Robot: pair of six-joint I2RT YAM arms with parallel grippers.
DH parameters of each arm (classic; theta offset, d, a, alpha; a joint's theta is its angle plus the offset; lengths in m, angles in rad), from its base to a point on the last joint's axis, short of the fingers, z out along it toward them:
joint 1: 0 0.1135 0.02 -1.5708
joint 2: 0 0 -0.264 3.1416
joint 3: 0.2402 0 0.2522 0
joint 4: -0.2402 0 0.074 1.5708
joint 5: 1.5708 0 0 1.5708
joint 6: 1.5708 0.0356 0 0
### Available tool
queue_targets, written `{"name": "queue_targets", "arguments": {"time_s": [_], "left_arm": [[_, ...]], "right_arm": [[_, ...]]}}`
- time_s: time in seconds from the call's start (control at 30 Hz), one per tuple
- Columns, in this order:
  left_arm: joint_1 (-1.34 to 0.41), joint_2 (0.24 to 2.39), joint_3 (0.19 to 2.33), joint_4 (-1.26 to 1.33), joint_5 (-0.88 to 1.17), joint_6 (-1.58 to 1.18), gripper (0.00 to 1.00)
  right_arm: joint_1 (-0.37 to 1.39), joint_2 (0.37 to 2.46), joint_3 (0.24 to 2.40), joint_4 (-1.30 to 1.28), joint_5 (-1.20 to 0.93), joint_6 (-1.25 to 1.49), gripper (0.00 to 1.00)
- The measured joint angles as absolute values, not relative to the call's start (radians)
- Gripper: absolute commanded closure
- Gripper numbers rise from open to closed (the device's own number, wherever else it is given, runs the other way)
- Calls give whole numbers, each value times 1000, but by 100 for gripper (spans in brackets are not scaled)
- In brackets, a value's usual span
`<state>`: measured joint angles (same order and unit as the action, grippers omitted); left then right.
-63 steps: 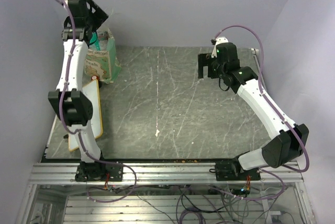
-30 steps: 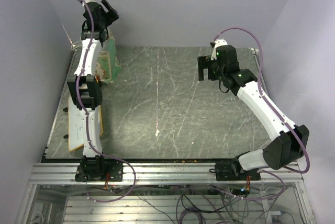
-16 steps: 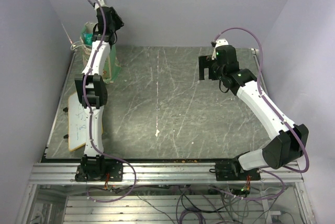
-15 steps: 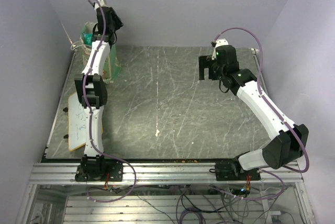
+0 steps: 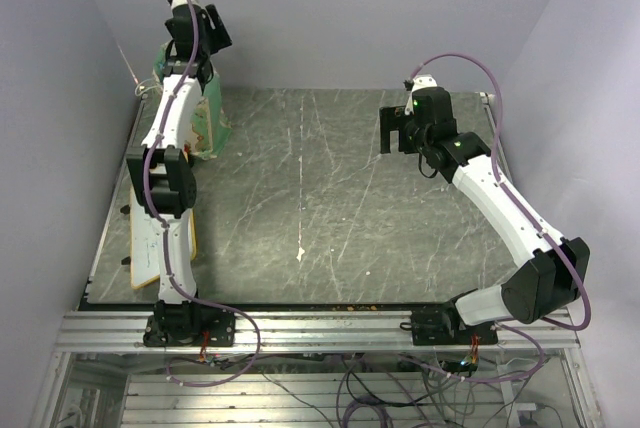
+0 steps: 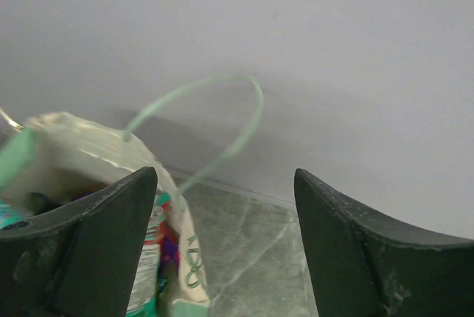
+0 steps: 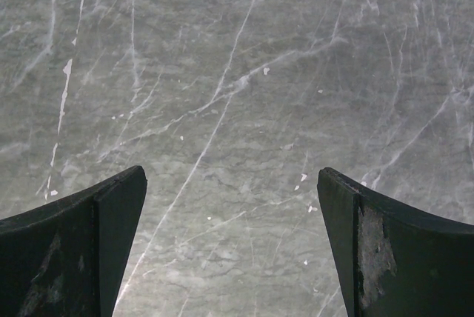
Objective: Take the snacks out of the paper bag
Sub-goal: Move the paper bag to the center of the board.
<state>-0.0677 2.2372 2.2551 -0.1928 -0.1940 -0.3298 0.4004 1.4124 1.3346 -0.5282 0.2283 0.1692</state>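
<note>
Paper bag (image 5: 207, 120): upright at the table's (image 5: 330, 198) far-left corner, mouth open, one string handle (image 6: 235, 102) looped above it. Contents: snacks (image 6: 148, 258), teal, red and purple foil edges showing inside the mouth (count cannot be told).

Left hand (image 6: 224, 176): fingers spread, nothing between them, raised above the bag; two seconds ago it was higher up and has since moved down and sideways.

Right hand (image 7: 231, 176): spread, empty, over bare table, unmoved.

Whiteboard (image 5: 143, 253): flat, near-left.
</note>
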Motion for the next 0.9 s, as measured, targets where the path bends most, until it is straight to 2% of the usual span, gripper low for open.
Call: {"name": "queue_targets", "arguments": {"time_s": [0.07,0.17,0.5,0.73,0.8,0.87,0.9], "left_arm": [[-67,2202,2251,-196,-224,-293,6],[-67,2171,2254,-196,-260,-236,1],[-96,2291,2335,-229,-427,-54,1],[-108,2415,2421,-230,-455,53,1],[-109,2448,2453,-228,-471,72,13],[-109,2464,2465,-220,-480,83,28],[-108,2467,2465,-217,-482,89,39]], "right_arm": [[400,1412,1330,-526,228,173,0],[400,1412,1321,-524,228,176,0],[394,1409,1305,-521,230,176,0],[390,1409,1305,-521,238,176,0],[388,1409,1305,-521,240,176,0],[385,1409,1305,-522,244,176,0],[385,1409,1305,-522,244,176,0]]}}
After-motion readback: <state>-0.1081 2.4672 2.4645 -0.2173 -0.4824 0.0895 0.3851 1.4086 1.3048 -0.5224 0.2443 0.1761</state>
